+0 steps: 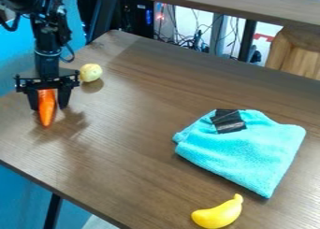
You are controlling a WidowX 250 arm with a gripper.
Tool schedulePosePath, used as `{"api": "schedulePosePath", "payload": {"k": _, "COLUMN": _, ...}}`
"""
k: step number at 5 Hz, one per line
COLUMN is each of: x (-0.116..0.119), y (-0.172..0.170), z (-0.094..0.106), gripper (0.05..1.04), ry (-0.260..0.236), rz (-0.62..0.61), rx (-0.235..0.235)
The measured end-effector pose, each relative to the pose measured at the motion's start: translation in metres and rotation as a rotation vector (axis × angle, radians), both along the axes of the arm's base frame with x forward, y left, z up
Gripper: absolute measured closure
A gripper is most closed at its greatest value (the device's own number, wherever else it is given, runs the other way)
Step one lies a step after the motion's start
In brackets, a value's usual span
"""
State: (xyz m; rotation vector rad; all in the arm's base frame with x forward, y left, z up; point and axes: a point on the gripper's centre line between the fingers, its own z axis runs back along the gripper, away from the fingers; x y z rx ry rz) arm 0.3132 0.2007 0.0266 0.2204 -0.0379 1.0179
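Observation:
The black gripper [48, 104] hangs low over the left part of the table, pointing down. An orange carrot [47, 109] is directly beneath the gripper's body, its narrow tip toward the table's front edge; whether it is held or lies on the wood is unclear. Just behind and to the right of the gripper sits a pale yellow round object [90, 72]. A folded light-blue cloth [243, 148] with a black patch lies at the right. In front of that cloth is a yellow toy banana [218, 215].
The brown table [134, 130] has its front edge running diagonally from the left to the bottom. Beyond its back edge are cables, a dark computer case [137, 17] and a wooden piece of furniture [297, 53]. Another tabletop [237, 3] crosses the top.

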Motion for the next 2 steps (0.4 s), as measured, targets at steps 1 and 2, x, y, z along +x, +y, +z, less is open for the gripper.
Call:
{"api": "schedulePosePath", "payload": {"k": 1, "x": 0.001, "y": -0.003, "z": -0.001, "gripper": 0.509, "ry": -0.022, "rz": -0.048, "rx": 0.005}}
{"api": "schedulePosePath", "payload": {"k": 2, "x": -0.005, "y": -0.015, "z": 0.013, "gripper": 0.509, "ry": -0.076, "rz": -0.143, "rx": -0.024}}
